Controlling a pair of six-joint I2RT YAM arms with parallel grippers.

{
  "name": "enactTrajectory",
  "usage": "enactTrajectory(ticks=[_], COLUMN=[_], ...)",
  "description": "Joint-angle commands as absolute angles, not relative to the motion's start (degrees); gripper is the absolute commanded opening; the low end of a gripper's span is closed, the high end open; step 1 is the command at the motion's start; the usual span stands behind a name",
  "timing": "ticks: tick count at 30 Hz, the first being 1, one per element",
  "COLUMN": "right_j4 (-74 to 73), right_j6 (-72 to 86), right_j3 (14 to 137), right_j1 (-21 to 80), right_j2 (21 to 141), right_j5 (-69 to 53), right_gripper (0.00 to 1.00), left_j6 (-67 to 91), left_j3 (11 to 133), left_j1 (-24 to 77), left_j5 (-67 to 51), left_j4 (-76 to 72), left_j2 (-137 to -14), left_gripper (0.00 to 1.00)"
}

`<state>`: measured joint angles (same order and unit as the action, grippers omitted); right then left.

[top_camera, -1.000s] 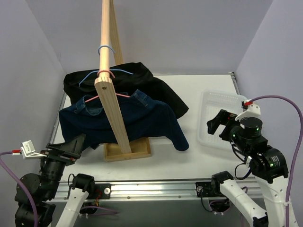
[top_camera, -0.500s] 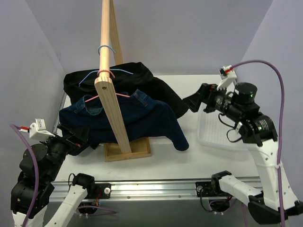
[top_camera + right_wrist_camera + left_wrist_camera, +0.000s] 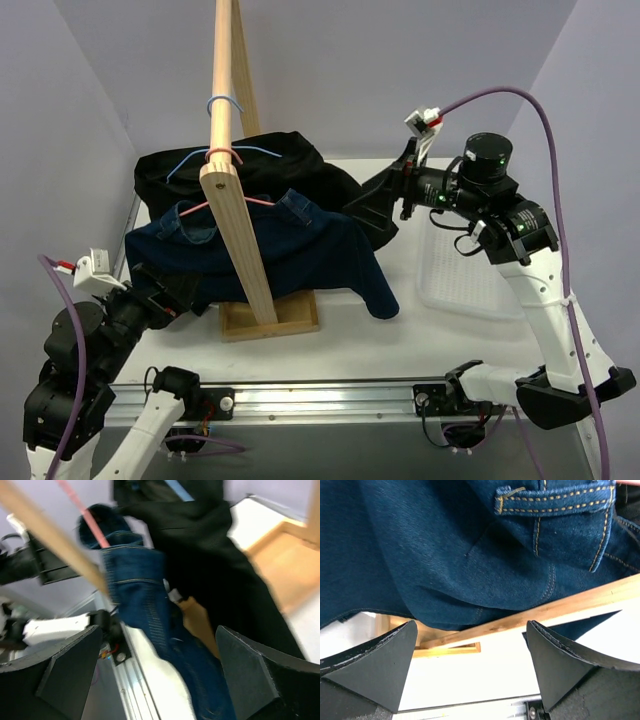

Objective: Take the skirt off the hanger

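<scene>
Meanwhile, both claws gape empty as the left gripper [image 3: 165, 292] and right gripper [image 3: 378, 203] flank the dark blue denim skirt [image 3: 300, 255], draped on its pink wire hanger [image 3: 188, 209] on the wooden rack [image 3: 235, 225]; snagging the black garment [image 3: 290, 165] could topple everything.

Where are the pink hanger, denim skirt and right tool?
pink hanger [image 3: 82, 511], right wrist view, its straight arm
denim skirt [image 3: 310, 250], top external view, middle of fabric
right tool [image 3: 159, 630], right wrist view, between fingertips

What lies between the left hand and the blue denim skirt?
Nothing. The left wrist view shows the open left hand facing the blue denim skirt directly, and the stretch between them is bare.
</scene>
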<state>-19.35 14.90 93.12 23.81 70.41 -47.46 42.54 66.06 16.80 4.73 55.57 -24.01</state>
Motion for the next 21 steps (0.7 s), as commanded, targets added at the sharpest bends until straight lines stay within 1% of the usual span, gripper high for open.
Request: enactTrajectory(ticks=[1, 2, 4, 5, 8, 14, 17, 18, 19, 21], right_j4=[-16.4, -17.1, -19.4, -20.4, -22.6, -25.0, -25.0, -25.0, -25.2, -25.7], right_j6=[13.2, 11.4, 9.9, 8.4, 6.1, 1.1, 0.5, 0.5, -1.0, -1.8], right_j3=[95.9, 96.4, 97.7, 98.3, 99.9, 101.9, 102.0, 102.0, 102.0, 102.3], right_j1=[29.7, 31.0, 33.9, 34.9, 38.0, 40.5, 40.8, 40.9, 41.0, 41.2], right_j2=[72.1, 73.1, 74.4, 76.0, 78.5, 81.8, 82.6, 82.9, 83.1, 84.0], right_j5=[-51.0, -48.0, -46.4, -44.4, -40.3, -35.3, -34.7, -34.5, -34.3, -34.5], right_gripper=[0.91, 0.91, 0.89, 0.88, 0.87, 0.84, 0.78, 0.72, 0.69, 0.58], left_j6=[41.1, 41.1, 41.3, 41.3, 41.0, 40.5, 40.3, 40.3, 40.3, 40.0], left_j3=[66.2, 65.9, 65.8, 65.8, 66.3, 67.3, 67.8, 67.9, 67.9, 68.3], left_j1=[17.0, 17.0, 17.0, 17.0, 17.0, 17.0, 17.0, 17.0, 17.0, 17.0], left_j5=[0.6, 0.1, -2.2, -2.7, -3.4, -3.3, -3.3, -3.3, -3.3, -3.3], left_j4=[54.9, 54.5, 54.1, 54.0, 54.4, 56.0, 56.2, 56.2, 56.2, 56.4], left_j2=[-26.4, -26.7, -27.8, -28.1, -28.9, -28.5, -28.3, -28.3, -28.4, -28.6], left_gripper=[1.00, 1.00, 0.94, 0.93, 0.92, 0.92, 0.92, 0.92, 0.91, 0.91])
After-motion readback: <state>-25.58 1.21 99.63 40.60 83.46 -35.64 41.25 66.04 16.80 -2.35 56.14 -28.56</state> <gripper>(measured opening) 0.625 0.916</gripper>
